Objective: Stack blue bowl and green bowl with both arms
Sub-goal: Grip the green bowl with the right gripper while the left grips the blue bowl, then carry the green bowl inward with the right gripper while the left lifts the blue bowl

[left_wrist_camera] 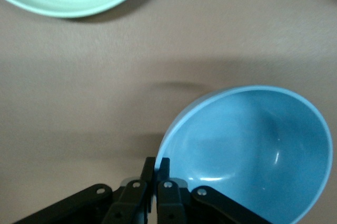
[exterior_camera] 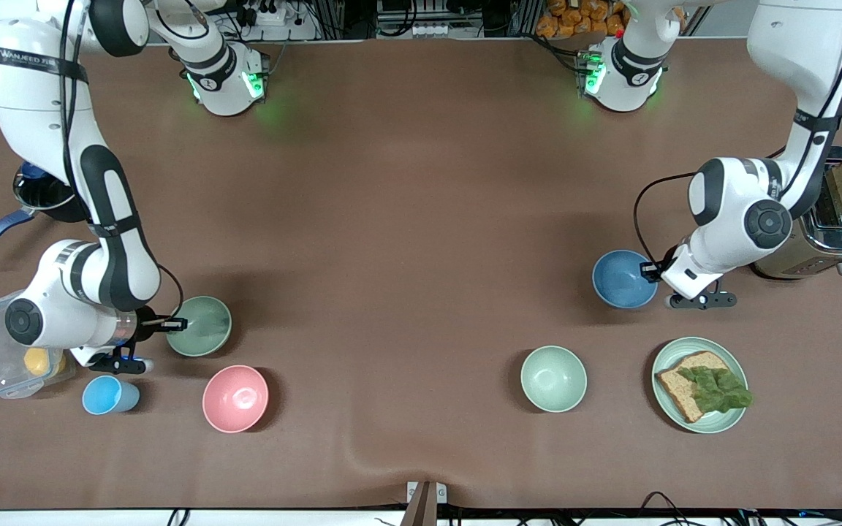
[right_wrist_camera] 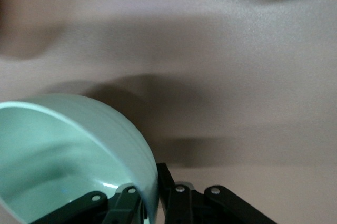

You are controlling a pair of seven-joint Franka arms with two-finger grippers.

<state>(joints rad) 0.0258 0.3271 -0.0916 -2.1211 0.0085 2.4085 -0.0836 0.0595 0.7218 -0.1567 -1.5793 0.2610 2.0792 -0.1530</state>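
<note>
Toward the right arm's end of the table: clear lidded plastic container (exterior_camera: 15, 351) with something yellow inside, dark pan with a blue handle (exterior_camera: 33, 201) farther from the front camera than it; small light-blue plastic cup (exterior_camera: 109, 395) nearer the camera, just beside the container; right gripper (exterior_camera: 172, 322) closing on the rim of the round sage-green bowl (exterior_camera: 202, 326), one finger inside and one outside the wall, confirmed in the right wrist view (right_wrist_camera: 150, 195) where the bowl (right_wrist_camera: 68, 150) shows tipped, its shadow on the brown table mat (exterior_camera: 406, 256); whether lifted or touching the mat, cannot tell; round pink bowl (exterior_camera: 235, 398) nearer the camera than the green one, close by but apart; paler mint-green bowl (exterior_camera: 553, 378) toward the left arm's end, standing alone; round medium-blue bowl (exterior_camera: 623, 278) farther from the camera than the mint one, well apart from the sage-green bowl; left gripper (exterior_camera: 656, 272) clamped on its rim at the side toward the left arm's end, fingers near closed with only the wall between them, seen in the left wrist view (left_wrist_camera: 156, 174) with the bowl (left_wrist_camera: 253, 150) tilted; mint-green plate (exterior_camera: 699, 394) carrying a slice of brown bread (exterior_camera: 688, 383) topped with a green lettuce leaf (exterior_camera: 717, 387), nearer the camera than the left gripper; shiny metal toaster (exterior_camera: 823, 226) with bread in its slot beside the left arm.
</note>
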